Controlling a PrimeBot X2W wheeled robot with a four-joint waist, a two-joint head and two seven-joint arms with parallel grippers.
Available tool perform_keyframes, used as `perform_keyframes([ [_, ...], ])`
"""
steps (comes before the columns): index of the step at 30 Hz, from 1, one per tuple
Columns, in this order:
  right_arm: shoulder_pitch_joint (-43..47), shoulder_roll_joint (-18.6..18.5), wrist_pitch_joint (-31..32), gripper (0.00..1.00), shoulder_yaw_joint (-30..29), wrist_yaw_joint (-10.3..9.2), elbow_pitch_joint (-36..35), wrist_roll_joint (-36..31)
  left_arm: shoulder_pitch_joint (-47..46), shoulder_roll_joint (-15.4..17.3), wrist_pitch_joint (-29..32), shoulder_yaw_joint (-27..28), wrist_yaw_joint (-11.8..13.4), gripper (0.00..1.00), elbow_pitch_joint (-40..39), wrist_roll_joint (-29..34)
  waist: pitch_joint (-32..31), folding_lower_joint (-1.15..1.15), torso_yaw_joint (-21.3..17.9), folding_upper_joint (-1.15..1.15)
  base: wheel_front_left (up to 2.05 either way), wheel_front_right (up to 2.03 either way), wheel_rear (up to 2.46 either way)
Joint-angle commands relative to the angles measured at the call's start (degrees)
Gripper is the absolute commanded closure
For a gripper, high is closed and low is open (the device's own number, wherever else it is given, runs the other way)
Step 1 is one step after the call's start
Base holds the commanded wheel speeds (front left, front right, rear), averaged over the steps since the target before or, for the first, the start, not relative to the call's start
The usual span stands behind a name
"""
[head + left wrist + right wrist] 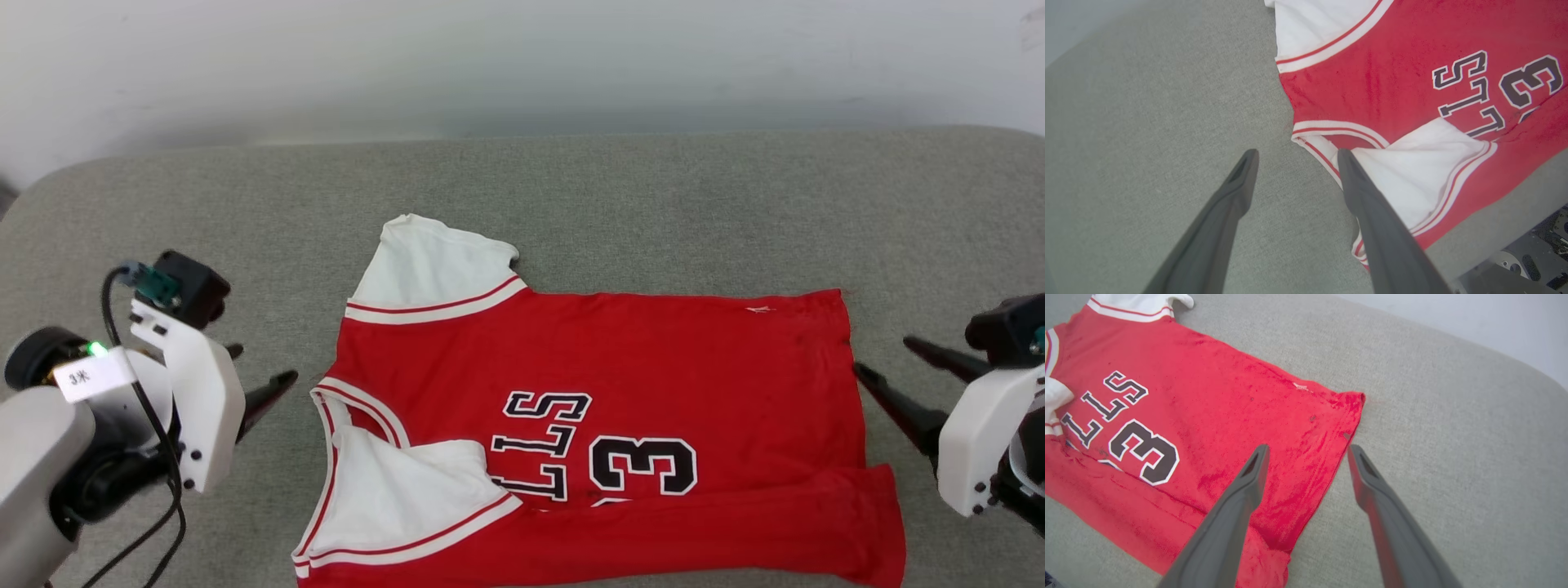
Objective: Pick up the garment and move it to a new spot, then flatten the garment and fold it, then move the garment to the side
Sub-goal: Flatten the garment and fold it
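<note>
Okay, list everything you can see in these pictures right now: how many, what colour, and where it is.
garment: one, red with white sleeves and black lettering, lying on the padded surface, collar toward the robot's left, near edge folded over.
padded surface: one, grey fabric, under the garment, spanning the head view.
wall: one, pale, behind the padded surface.
label: one, white, on the left arm.
left gripper: one, white body, dark fingers apart, holding nothing, beside the collar.
right gripper: one, white body, dark fingers apart, holding nothing, at the hem.
</note>
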Motion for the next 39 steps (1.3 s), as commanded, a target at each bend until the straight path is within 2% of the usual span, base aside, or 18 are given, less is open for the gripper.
perform_keyframes([
  [1, -0.26, 0.87, -1.22, 0.00, -1.07, -0.02, -0.46, -1.35, -0.81, -0.16, -0.62, 0.45, 0.25, 0.00, 0.07, 0.42, 0.62, 0.00, -0.55, 0.00, 0.00, 0.00, 0.00],
  [6, 1.68, 7.27, -8.71, 0.00, -10.01, -0.02, -3.53, -9.45, -6.35, -1.08, -2.98, 2.96, 1.19, 0.00, 2.15, 3.05, 3.43, 0.00, -2.44, 0.00, 0.00, 0.00, 0.00],
  [10, 4.30, 12.90, -13.42, 0.00, -16.52, -0.02, -7.55, -16.15, -11.48, -2.19, -1.90, 4.17, 0.69, 0.00, 5.07, 3.98, 6.69, 0.00, -4.23, 0.00, 0.00, 0.00, 0.00],
  [14, 7.29, 17.96, -16.25, 0.00, -21.00, -0.02, -12.26, -20.87, -17.37, -3.68, 0.60, 5.28, -0.02, 0.00, 8.31, 3.53, 10.21, 0.00, -6.00, 0.00, 0.00, 0.00, 0.00],
  [19, 9.24, 22.01, -17.06, 0.00, -22.34, -0.02, -16.76, -24.38, -24.74, -4.86, 7.56, 5.55, -0.92, 0.00, 12.80, 2.34, 14.95, 0.00, -8.69, 0.00, 0.00, 0.00, 0.00],
  [27, 8.02, 24.88, -17.02, 0.00, -21.94, -0.02, -19.19, -26.47, -33.62, -6.55, 21.20, 2.86, -1.76, 0.00, 18.57, 1.82, 20.83, 0.00, -12.14, 0.00, 0.00, 0.00, 0.00],
  [33, 6.54, 25.42, -17.00, 0.00, -21.48, -0.03, -18.73, -26.81, -36.24, -7.54, 25.89, -0.35, -2.39, 0.00, 22.58, 4.52, 23.85, 0.00, -13.82, 0.00, 0.00, 0.00, 0.00],
  [39, 5.51, 25.16, -17.48, 0.00, -21.21, -0.03, -17.74, -26.23, -35.02, -7.90, 28.69, -2.43, -3.35, 0.00, 24.73, 4.11, 24.96, 0.00, -14.42, 0.00, 0.00, 0.00, 0.00],
])
